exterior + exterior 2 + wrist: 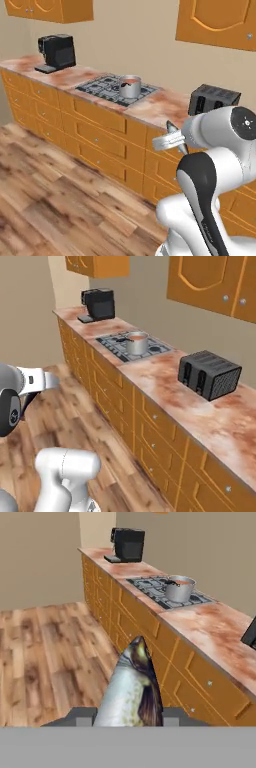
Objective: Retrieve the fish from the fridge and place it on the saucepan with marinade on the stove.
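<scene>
The gripper clamps a smooth, tapered silver-brown fish above the wood floor, well short of the counter. Far off, the shiny cylindrical saucepan of reddish marinade stands on the flat grey stove.

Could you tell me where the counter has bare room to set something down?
Free patches: the counter between the stove and the toaster, and between the coffee machine and the stove. The cooktop is mostly free: only the saucepan of marinade sits on its burners. The gripper holds the fish.
</scene>
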